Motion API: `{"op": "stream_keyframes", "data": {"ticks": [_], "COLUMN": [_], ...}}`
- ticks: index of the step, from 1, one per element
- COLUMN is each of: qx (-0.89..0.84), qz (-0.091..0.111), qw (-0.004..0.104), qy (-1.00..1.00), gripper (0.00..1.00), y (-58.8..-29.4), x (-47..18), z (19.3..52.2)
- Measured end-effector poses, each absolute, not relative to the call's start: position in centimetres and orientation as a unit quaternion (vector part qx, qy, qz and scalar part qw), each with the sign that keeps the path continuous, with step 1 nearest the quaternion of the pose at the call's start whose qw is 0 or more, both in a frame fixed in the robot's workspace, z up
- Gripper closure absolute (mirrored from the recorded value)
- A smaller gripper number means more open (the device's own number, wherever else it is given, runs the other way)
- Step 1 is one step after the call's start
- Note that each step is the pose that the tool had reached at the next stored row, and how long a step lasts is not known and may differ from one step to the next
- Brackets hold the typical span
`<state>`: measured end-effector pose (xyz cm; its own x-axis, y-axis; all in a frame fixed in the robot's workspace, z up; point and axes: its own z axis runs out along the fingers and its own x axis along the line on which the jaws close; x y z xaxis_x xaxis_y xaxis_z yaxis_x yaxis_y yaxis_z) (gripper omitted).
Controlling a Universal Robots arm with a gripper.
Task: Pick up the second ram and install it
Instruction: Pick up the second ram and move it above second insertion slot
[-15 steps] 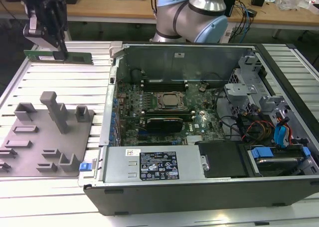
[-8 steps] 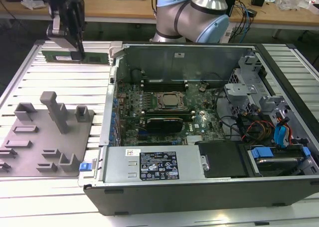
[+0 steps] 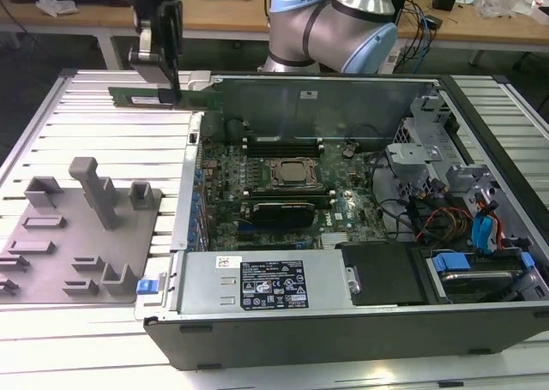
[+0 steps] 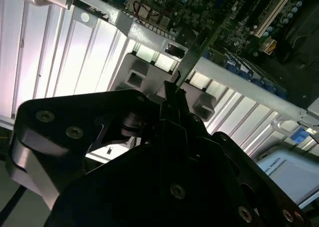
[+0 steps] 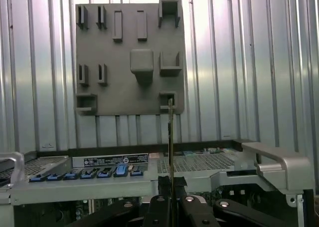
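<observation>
My gripper [image 3: 171, 83] hangs over the slatted table just outside the open computer case's [image 3: 184, 236] far corner, on the exterior view's left. It is shut on the second ram [image 3: 146, 99], a thin green stick held level and lengthwise. Both wrist views show the stick edge-on, rising from between the black fingers [image 5: 158, 207]: the second ram [image 5: 171, 137] and the second ram [image 4: 192, 57] with the gripper [image 4: 172, 95] clamped at its base. Inside the case, the processor socket [image 3: 286, 174] sits between long black slots [image 3: 283, 141].
A grey parts fixture [image 3: 77, 236] with upright posts lies on the table on the exterior view's left. The power supply [image 3: 257, 283] lines the case's near side. Drive bays and loose cables [image 3: 455, 219] fill the right end. The arm's base [image 3: 330, 21] stands behind the case.
</observation>
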<state>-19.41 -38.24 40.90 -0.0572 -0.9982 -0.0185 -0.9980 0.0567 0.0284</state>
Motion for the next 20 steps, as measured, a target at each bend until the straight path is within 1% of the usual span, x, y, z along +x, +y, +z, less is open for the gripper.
{"op": "stream_keyframes", "data": {"ticks": [7, 8, 9, 10, 15, 20], "qx": [0.687, 0.686, 0.686, 0.686, 0.686, 0.686], "qz": [-0.018, -0.023, -0.031, -0.033, -0.034, -0.036], "qw": [0.005, 0.000, -0.008, -0.009, -0.008, -0.005], "qy": [-0.727, -0.727, -0.727, -0.727, -0.727, -0.727], "gripper": [0.86, 0.86, 0.86, 0.86, 0.86, 0.86], "y": [-38.0, -38.0, -38.0, -38.0, -38.0, -38.0], "x": [-15.6, -15.2, -15.0, -14.8, -13.3, -9.6], "z": [40.7, 40.7, 40.6, 40.6, 40.3, 39.9]}}
